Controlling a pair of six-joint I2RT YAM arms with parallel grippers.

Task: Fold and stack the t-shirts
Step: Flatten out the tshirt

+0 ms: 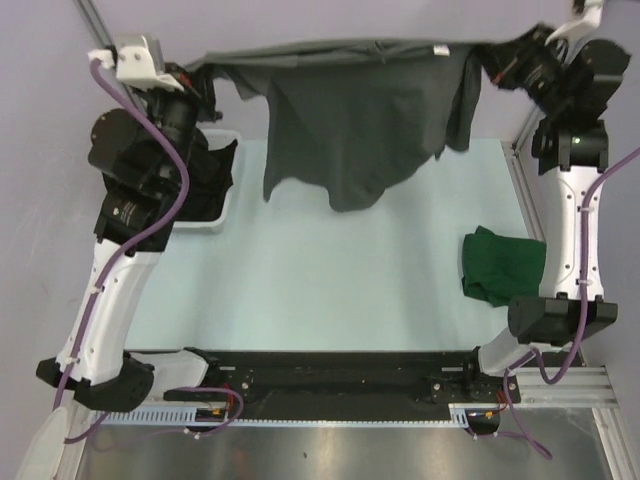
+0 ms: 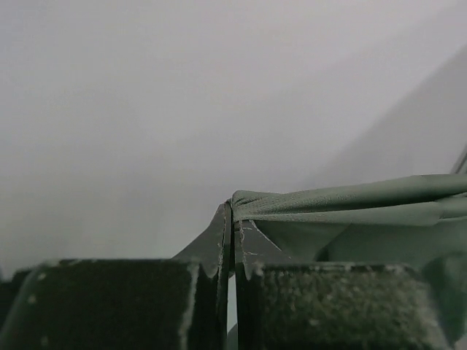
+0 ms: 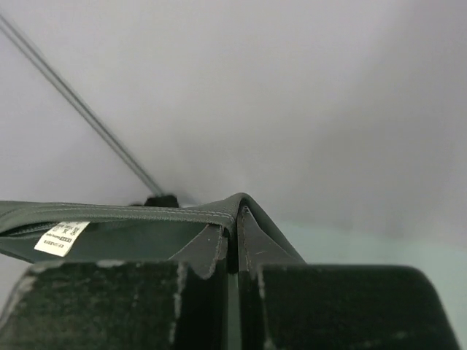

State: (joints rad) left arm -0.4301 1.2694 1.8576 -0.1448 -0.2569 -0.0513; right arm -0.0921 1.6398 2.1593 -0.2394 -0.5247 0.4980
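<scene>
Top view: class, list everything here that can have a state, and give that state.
charcoal t-shirt: unfolded, hanging between both grippers
green t-shirt: folded on the table
left gripper: shut on charcoal t-shirt
right gripper: shut on charcoal t-shirt
white basket: holds dark fabric

We see a grey t-shirt [image 1: 360,120] curtaining the table's [image 1: 330,290] far edge, a white basket [image 1: 228,207] at its left edge, a green t-shirt [image 1: 503,262] at its right edge; between them the middle lies open.
</scene>
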